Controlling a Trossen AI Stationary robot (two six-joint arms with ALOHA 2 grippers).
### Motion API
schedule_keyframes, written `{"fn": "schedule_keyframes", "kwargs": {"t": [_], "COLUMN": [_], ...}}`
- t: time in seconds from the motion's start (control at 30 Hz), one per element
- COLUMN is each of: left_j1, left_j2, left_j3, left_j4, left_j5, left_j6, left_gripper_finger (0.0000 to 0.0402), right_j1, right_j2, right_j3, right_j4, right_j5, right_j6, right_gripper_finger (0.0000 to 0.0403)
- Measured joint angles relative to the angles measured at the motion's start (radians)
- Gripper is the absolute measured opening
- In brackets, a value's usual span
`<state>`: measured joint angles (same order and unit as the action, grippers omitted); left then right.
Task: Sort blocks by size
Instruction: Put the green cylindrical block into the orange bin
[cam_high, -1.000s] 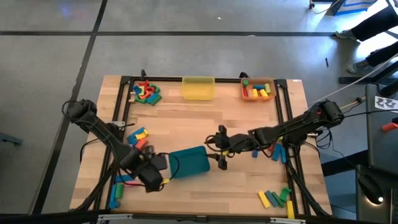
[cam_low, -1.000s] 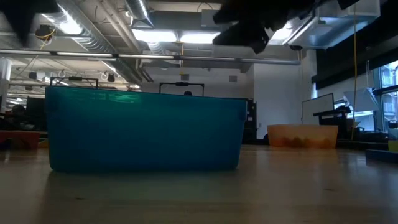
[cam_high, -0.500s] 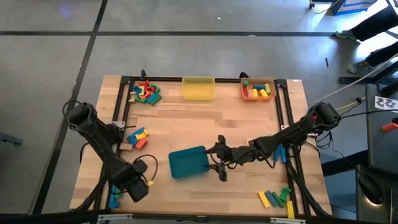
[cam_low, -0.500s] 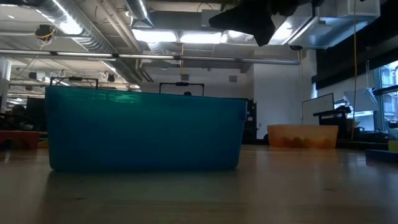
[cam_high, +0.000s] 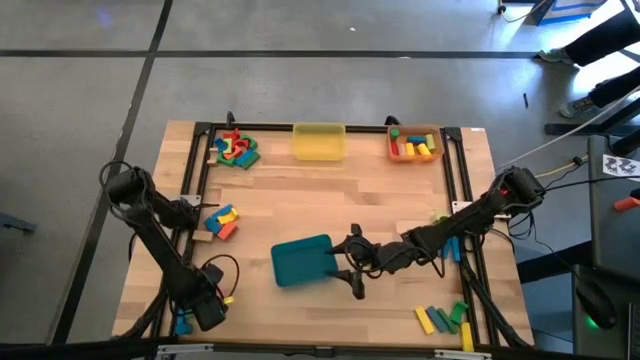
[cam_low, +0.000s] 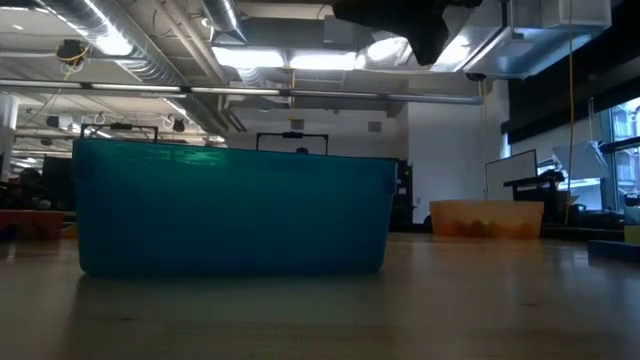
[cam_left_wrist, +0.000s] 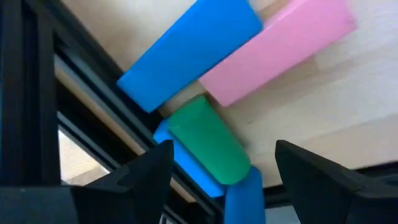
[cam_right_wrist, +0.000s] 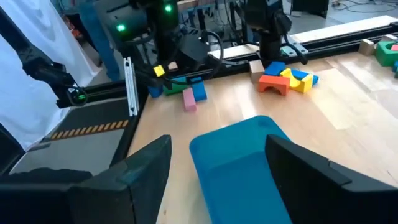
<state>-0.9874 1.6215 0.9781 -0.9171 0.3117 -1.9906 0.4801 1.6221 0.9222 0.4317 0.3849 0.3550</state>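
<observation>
My left gripper is open low over the table's near left corner. In the left wrist view a green block, a blue bar, a pink bar and a smaller blue block lie on the wood beside the black rail. My right gripper is open at the right end of the teal tray. In the right wrist view its fingers stand on either side of the tray's end. The tray stands on the table in the low view.
A yellow tray and an orange tray holding blocks stand at the far edge. Loose blocks lie at the far left, the middle left, by the right rail and at the near right. Black rails frame the table.
My left gripper has gone from the teal tray's left end toward the table's near left corner, down over the blocks there. My right gripper has moved toward the near edge, up to the tray's right end. The tray has stayed in place.
</observation>
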Motion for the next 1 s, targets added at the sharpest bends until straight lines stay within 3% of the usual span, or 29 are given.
{"fn": "schedule_keyframes", "kwargs": {"t": [0.17, 0.4, 1.0], "left_j1": [-0.009, -0.005, -0.009], "left_j2": [0.003, 0.049, 0.061], "left_j3": [-0.036, -0.036, -0.039], "left_j4": [0.085, 0.085, 0.155], "left_j5": [0.010, 0.051, -0.018], "left_j6": [-0.007, 0.040, 0.219], "left_gripper_finger": [0.0265, 0.0265, 0.0265], "right_j1": [0.000, 0.000, -0.001], "right_j2": [0.000, 0.000, 0.000], "right_j3": [0.000, 0.000, 0.000], "right_j4": [0.017, 0.016, 0.014], "right_j5": [0.000, 0.000, 0.000], "right_j6": [-0.002, -0.019, -0.020], "right_gripper_finger": [0.0262, 0.0262, 0.0262]}}
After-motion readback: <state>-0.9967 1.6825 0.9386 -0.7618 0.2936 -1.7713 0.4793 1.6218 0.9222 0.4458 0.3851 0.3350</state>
